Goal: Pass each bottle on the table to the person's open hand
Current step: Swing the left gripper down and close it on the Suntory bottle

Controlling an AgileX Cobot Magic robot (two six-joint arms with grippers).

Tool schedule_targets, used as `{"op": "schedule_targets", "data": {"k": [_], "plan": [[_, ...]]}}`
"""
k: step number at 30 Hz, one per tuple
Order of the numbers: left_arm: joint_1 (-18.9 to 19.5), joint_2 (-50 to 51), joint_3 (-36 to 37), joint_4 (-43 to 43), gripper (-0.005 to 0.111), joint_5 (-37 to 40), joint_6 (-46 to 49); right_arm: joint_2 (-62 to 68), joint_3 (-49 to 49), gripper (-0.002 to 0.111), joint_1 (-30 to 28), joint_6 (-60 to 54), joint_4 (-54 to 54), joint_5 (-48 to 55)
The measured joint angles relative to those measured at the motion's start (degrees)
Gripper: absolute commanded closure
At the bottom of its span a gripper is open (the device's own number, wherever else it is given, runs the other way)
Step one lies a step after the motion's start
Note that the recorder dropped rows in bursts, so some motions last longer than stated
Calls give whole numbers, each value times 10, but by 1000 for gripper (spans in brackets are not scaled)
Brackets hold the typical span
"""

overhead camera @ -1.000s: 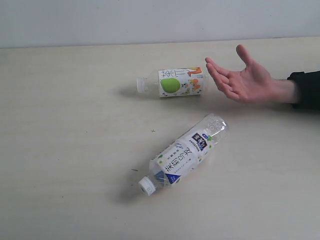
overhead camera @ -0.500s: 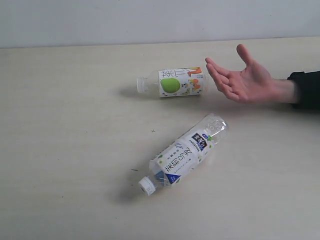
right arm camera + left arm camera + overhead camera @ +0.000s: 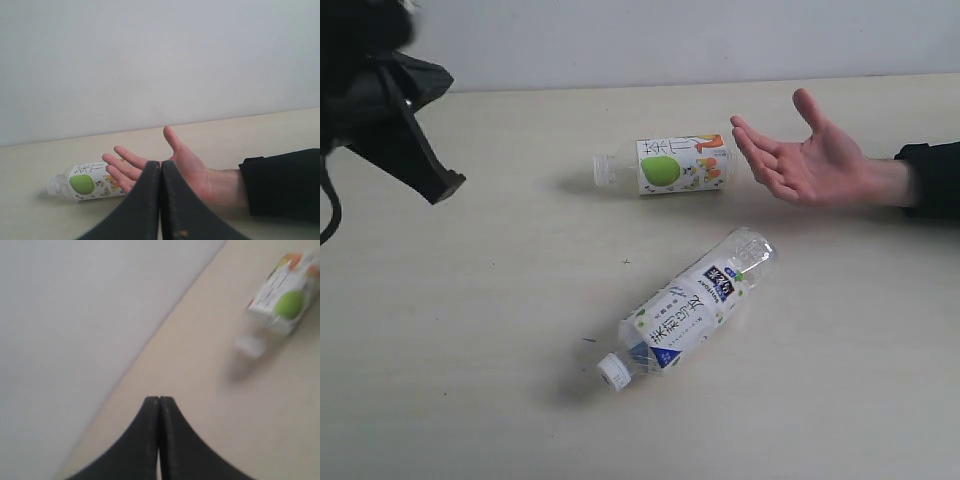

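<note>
Two bottles lie on their sides on the table [image 3: 470,330]. The apple-and-orange labelled bottle [image 3: 665,166] [image 3: 280,302] [image 3: 85,185] rests at the back, its base close to the fingertips of the person's open hand [image 3: 805,155] [image 3: 165,165]. The white-blue labelled bottle [image 3: 685,308] lies diagonally nearer the front, cap toward the front left. My left gripper [image 3: 445,188] [image 3: 159,399] hangs shut and empty above the table's back left, well clear of both bottles. My right gripper [image 3: 161,163] is shut and empty; it does not show in the exterior view.
A pale wall [image 3: 670,40] runs along the table's far edge. The person's black sleeve [image 3: 932,178] enters from the right. A few tiny dark specks [image 3: 626,262] dot the surface.
My left arm has come into the exterior view at the upper left; it was absent before. The bottles and the hand have not moved.
</note>
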Motion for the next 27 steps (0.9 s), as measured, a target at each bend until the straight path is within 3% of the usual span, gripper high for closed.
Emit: {"op": "schedule_targets", "data": {"k": [4,6,8,10,11,14,16,19,20,22,23,27], "plan": [[-83,67,-35,-13,107,223,117,0,0,108,0,0,0,0],[-103,108,-78,-101,107,282,186,0,0,108,0,0,0,0],[-109,143,-134,-256,107,300,304,0,0,108,0,0,0,0],[-111,182,-199,-474,107,317,489,0,0,108,0,0,0,0],[-114,218,-248,-675,107,324,637,0,0,108,0,0,0,0],[-122,252,-307,-870,107,303,762,0,0,108,0,0,0,0],[-131,270,-340,-962,98,261,795,0,0,108,0,0,0,0],[-138,304,-362,-1000,71,240,800,0,0,108,0,0,0,0],[-138,312,-362,-1002,54,240,800,0,0,108,0,0,0,0],[-138,332,-362,-1005,32,240,800,0,0,108,0,0,0,0],[-139,343,-363,-1006,28,241,800,0,0,108,0,0,0,0],[-140,377,-363,-1010,27,239,800,0,0,108,0,0,0,0]]}}
